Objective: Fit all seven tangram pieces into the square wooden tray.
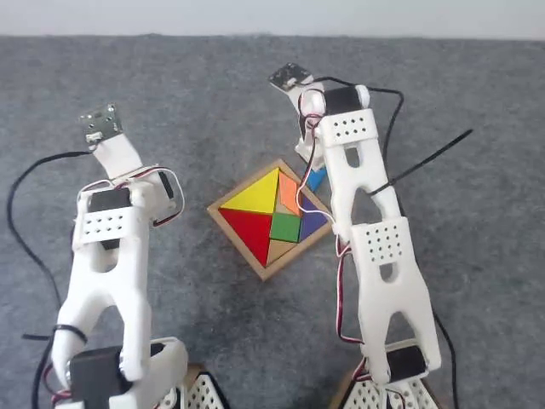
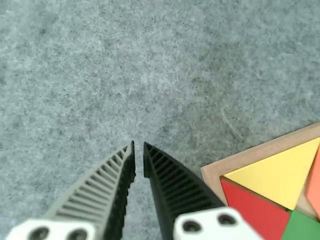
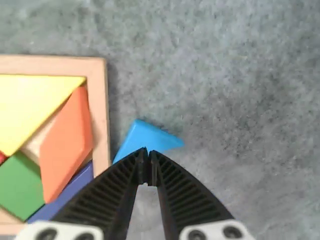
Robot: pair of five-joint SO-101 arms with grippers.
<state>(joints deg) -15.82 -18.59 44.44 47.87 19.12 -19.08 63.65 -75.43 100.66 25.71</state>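
While the partly filled square wooden tray [image 1: 237,245] sits mid-frame on the grey worktop [image 1: 170,94], the blue triangle [image 3: 148,136] lies just outside its rim, at the tips of the right tool [image 3: 147,152], which is closed and empty; the left tool [image 2: 138,146], nearly closed, grips nothing.

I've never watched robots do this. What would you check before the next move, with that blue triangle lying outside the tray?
1. Blue triangle found: ok, on the mat beside the tray rim, outside it.
2. Right end effector ready to grab: not ok, jaws shut, tips at the triangle's edge, holding nothing.
3. Room in tray: ok, bare wood shows between yellow triangle and orange piece.
4. Left end effector clear: ok, over the mat near the tray's corner.
5. All seven pieces accounted for: cannot tell; five lie in the tray, blue makes six.
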